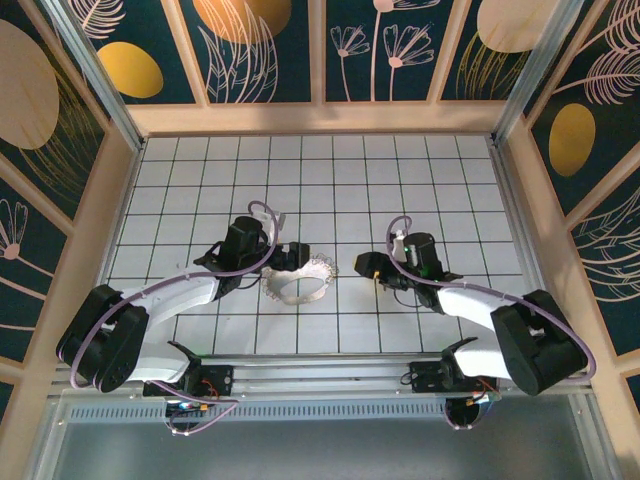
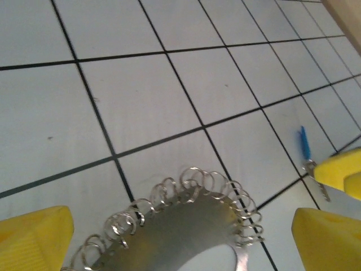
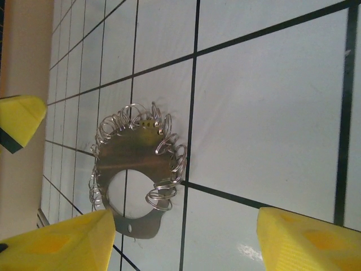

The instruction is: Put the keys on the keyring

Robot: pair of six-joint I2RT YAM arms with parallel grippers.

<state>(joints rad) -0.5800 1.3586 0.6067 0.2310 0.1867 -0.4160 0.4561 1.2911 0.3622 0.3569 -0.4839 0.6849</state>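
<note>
**Left pincer** (image 1: 292, 258): open and empty. In the left wrist view its two yellow fingertips (image 2: 34, 240) stand wide apart at the lower corners. In the top view it hangs at the far-left rim of the keyring (image 1: 300, 283).

**Keyring** (image 2: 186, 228): it lies flat on the bench, about midway between the two arms. It is a silvery plate with a round hole, and many small wire loops are threaded along its edge. Seen from the left wrist, it sits between the spread fingertips. No key hangs on it.

**Right pincer** (image 1: 363, 266): open and empty as well. In the right wrist view its yellow fingertips (image 3: 310, 243) are spread at the bottom corners. It faces the keyring (image 3: 135, 155) from the right, near it but apart. One yellow tip of the left pincer (image 3: 20, 116) shows beyond the keyring, at the left edge of that view.

**Key** (image 2: 305, 147): it has a blue head and a short silver blade. It rests on the bench to the right of the keyring, apart from the loops. It sits just beside a yellow tip of the right pincer (image 2: 341, 172), and whether the two touch cannot be told.

**Bench** (image 1: 450, 180): white tiles ruled by a black grid.

**Enclosure walls** (image 1: 265, 50): pale wooden frames around dark panels printed with flowers and golden ovals.
</note>
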